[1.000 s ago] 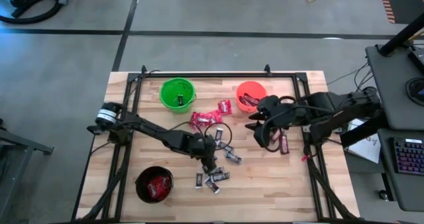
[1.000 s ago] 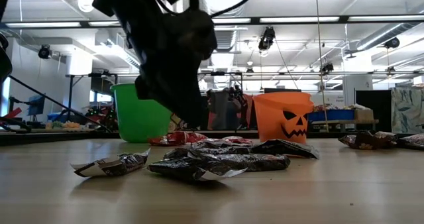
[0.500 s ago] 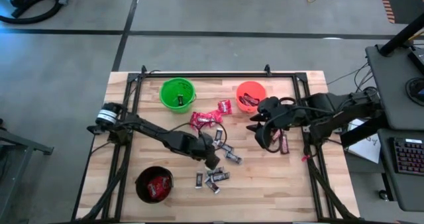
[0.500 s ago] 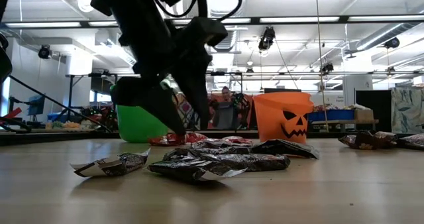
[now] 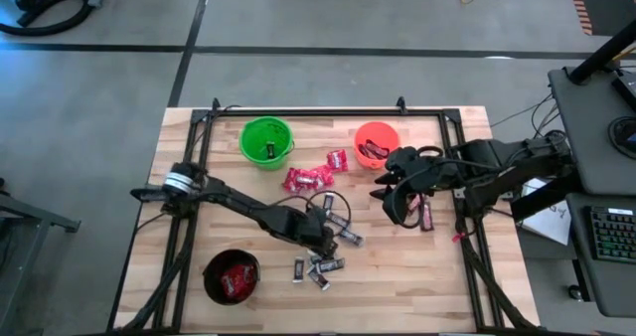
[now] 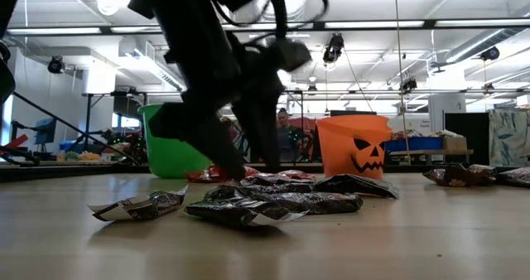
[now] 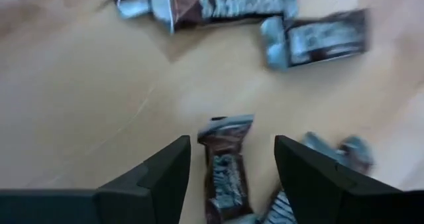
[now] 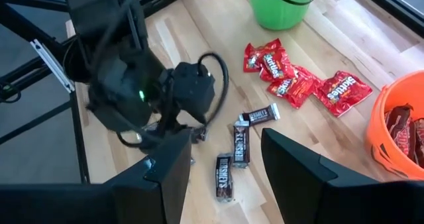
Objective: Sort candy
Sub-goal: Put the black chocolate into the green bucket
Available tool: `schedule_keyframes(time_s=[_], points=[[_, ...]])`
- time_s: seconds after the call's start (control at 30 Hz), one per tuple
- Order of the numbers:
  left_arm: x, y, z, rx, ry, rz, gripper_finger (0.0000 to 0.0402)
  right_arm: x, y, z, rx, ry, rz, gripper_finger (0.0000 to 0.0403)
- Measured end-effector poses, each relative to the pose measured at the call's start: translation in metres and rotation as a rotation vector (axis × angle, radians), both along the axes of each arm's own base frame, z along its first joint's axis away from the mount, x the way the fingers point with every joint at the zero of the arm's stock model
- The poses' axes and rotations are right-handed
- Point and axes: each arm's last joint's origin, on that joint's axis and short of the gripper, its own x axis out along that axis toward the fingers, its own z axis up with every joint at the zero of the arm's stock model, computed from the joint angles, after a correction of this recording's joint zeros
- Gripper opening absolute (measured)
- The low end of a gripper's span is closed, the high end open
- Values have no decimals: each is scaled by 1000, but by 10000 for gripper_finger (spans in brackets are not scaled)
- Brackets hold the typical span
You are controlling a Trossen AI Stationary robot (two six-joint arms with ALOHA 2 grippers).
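Wooden table with scattered candy and three buckets

Three buckets stand on the tabletop; four red packets lie loose beside several dark bars.

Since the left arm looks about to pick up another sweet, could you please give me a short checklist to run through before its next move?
1. Left gripper open: ok, its fingers stand apart.
2. Target between the fingers: ok, a small black-silver bar lies on the table in the gap.
3. Nothing held yet: ok, the bar lies flat on the wood, not gripped.
4. Neighbours clear of the fingers: not ok, another wrapper lies right beside one finger.
5. Right gripper out of the way: ok, it waits near the orange bucket, apart from the left arm.
6. Bucket for this bar: cannot tell from these pictures.
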Motion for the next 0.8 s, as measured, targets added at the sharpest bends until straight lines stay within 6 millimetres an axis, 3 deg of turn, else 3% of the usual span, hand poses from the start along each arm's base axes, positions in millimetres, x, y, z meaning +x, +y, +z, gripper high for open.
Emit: schedule_keyframes(time_s=[0.27, 0.67, 0.8], points=[[17, -8, -7, 49, 83, -50, 184, -1, 0, -3, 4, 20, -8, 176], [22, -10, -6, 45, 86, -62, 31, 0, 0, -15, -2, 64, -14, 176], [25, -12, 4, 48, 81, -94, 7, 1, 1, -16, 13, 71, 1, 176]])
